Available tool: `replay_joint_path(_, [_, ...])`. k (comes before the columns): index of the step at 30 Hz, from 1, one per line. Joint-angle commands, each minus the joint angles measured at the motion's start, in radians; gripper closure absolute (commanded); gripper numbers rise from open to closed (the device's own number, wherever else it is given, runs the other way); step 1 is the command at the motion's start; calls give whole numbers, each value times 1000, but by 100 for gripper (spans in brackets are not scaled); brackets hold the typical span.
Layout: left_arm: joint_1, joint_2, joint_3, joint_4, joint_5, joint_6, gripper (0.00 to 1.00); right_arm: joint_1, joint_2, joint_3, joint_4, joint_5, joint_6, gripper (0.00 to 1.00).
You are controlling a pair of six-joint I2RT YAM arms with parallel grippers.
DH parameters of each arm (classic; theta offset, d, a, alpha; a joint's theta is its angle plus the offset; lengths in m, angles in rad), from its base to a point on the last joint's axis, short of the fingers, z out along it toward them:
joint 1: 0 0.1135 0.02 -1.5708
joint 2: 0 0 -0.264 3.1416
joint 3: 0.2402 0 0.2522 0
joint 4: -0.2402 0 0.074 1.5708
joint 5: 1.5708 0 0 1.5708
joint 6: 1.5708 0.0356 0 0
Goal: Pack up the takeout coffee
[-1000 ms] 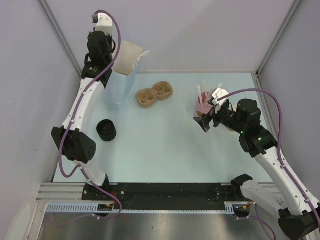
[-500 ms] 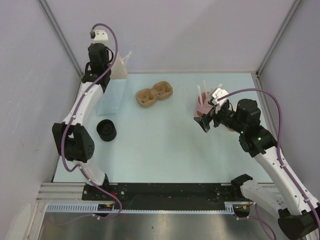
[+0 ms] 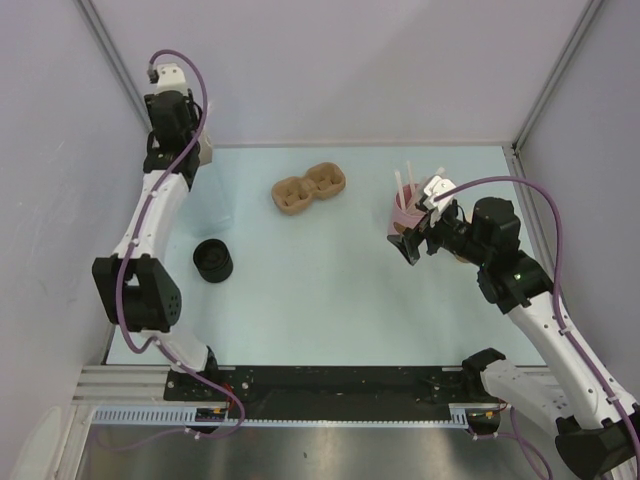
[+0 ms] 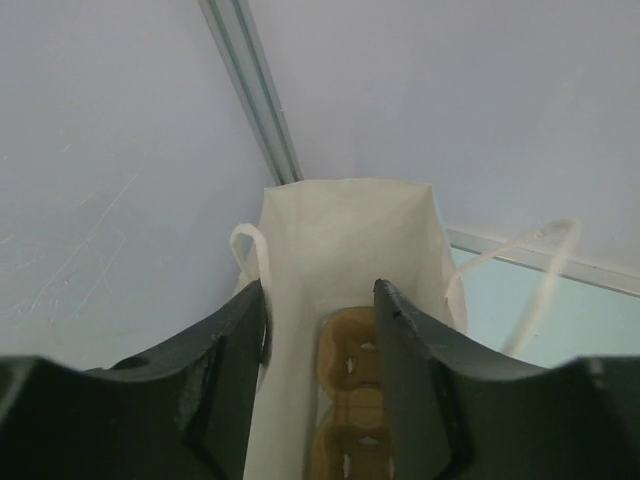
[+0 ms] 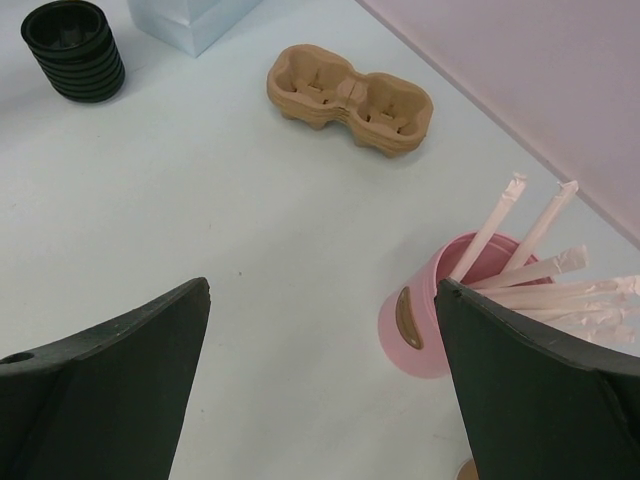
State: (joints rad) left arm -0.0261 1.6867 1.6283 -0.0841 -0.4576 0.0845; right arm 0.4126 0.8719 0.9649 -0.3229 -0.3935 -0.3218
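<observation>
L claw (image 4: 320, 298) spread; open white bag (image 4: 350, 240) just ahead, tan carrier (image 4: 350, 400) inside. R claw (image 5: 322, 290) wide open; pink straw cup (image 5: 430, 325) beside one finger, 2nd carrier (image 5: 350, 95) ahead, black lids (image 5: 72, 50) farther off. Coffee cup: can't tell where.

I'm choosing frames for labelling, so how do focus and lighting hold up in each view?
Left wrist: the bag interior is clear and evenly lit, while the left hand is dark and soft-edged. Right wrist: the cup carrier and pink cup are crisp, and the right hand is near-black. Top external: soft, even light, with no glare on the table.
</observation>
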Motion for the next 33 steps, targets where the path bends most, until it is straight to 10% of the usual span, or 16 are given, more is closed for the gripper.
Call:
replay_joint_path(1, [9, -102, -8, 43, 37, -32, 43, -8, -1, 5, 42, -5, 12, 0])
replay_joint_path(13, [8, -321, 44, -65, 200, -55, 1, -136, -2, 20, 104, 136, 67, 0])
replay_joint_path(23, [-72, -766, -399, -138, 696, 3, 1, -521, 154, 164, -5, 169, 190, 1])
replay_joint_path(33, [-264, -946, -755, -166, 770, 216, 1, -712, 320, 182, -113, 150, 267, 18])
